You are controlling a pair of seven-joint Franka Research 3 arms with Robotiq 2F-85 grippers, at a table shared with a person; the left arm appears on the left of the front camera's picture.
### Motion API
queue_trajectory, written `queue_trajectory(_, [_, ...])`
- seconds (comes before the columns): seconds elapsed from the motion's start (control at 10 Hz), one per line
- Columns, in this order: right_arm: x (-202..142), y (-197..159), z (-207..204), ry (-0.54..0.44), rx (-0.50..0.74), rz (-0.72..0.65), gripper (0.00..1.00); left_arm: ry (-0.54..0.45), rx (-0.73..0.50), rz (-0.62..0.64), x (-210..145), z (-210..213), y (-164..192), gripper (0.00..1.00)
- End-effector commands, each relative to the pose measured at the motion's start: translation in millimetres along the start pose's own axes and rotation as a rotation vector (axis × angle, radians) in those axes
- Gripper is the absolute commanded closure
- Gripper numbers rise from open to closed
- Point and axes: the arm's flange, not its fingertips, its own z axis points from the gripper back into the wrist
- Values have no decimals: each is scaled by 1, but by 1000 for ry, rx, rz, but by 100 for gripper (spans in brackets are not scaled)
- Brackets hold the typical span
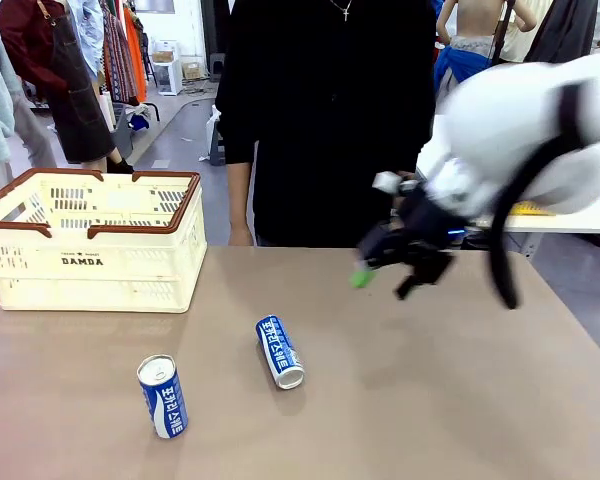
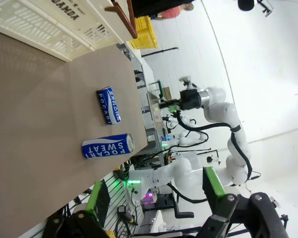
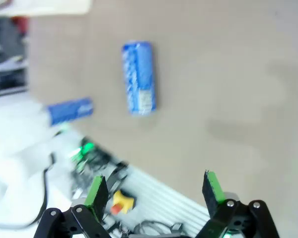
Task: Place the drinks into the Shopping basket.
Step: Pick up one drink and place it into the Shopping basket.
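Note:
Two blue-and-white drinks cans are on the brown table: one (image 1: 280, 351) on its side near the middle, the other (image 1: 162, 396) upright nearer the front left. The cream Shopping basket (image 1: 90, 262), brown-rimmed and marked DAMDA, stands at the back left and looks empty. My right gripper (image 1: 383, 283) hangs open above the table, right of the middle can, holding nothing. In its wrist view the fingers (image 3: 97, 191) spread wide, with both cans (image 3: 139, 78) (image 3: 69, 110) farther off. My left gripper (image 2: 156, 198) is open too, looking across at both cans (image 2: 109, 105) (image 2: 108, 147) and the basket (image 2: 49, 25).
A person in black (image 1: 320, 120) stands at the far edge of the table, behind its middle. A bright yellow basket (image 2: 141, 32) sits off the table at the back right. The brown tabletop (image 1: 450, 400) is bare at the right and front.

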Motion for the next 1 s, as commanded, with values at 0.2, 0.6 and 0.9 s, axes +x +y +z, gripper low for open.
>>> queue_trajectory(0.2, [-79, -185, 103, -52, 535, -74, 0, -11, -18, -22, 0, 0, -2, 0])
queue_trajectory(0.6, [-114, -267, 93, -259, 960, 17, 0, -11, -18, -22, 0, 0, -2, 0])
queue_trajectory(0.9, [-131, -267, 97, -249, 911, -17, 0, -11, -18, -22, 0, 0, -2, 0])
